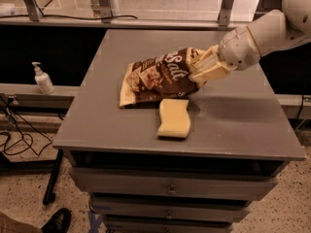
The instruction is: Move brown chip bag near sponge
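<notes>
The brown chip bag (158, 77), crinkled with tan edges and white "Salt" lettering, lies on the grey table (233, 125) just left of its middle. Its left end rests on the table and its right end is between my fingers. My gripper (205, 68) comes in from the upper right on a white arm and is opening around the bag's right edge. The pale yellow sponge (174, 118) lies flat just in front of the bag, with its far edge touching or nearly touching the bag's lower edge.
The table top sits on a drawer cabinet (170, 191). A white pump bottle (43, 79) stands on a lower ledge to the left. Cables lie on the floor at left. A rail and metal posts run behind the table.
</notes>
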Tool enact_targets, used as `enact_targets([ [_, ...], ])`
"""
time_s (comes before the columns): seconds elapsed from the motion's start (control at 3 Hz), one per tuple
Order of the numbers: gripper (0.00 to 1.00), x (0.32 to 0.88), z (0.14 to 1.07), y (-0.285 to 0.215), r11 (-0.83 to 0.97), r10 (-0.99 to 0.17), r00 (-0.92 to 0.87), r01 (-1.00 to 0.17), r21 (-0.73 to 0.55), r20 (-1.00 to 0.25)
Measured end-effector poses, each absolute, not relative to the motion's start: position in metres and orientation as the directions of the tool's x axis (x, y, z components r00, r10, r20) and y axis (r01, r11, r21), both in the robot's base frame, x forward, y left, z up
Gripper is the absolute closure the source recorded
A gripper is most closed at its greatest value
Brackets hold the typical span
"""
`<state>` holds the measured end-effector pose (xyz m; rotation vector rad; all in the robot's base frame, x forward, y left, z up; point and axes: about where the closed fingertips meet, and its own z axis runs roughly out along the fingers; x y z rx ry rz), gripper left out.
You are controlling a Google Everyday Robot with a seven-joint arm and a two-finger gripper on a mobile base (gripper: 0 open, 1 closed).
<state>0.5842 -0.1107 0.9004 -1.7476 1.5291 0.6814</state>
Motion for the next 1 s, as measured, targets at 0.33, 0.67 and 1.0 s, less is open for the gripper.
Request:
enact_targets([
  [0.33,0.36,0.5851,0.8971,-0.1060,-0.011,-0.624,0.151,-0.983,-0.185,-0.766],
  [0.67,0.12,0.5861,0.8953,-0.1045,0.023,-0.636,0.141,-0.979,-0.201,-0.759],
  [1.0,0.00,0.5882,0.8966,-0.1090,0.058,-0.647,0.130,-0.974,-0.218,-0.751],
])
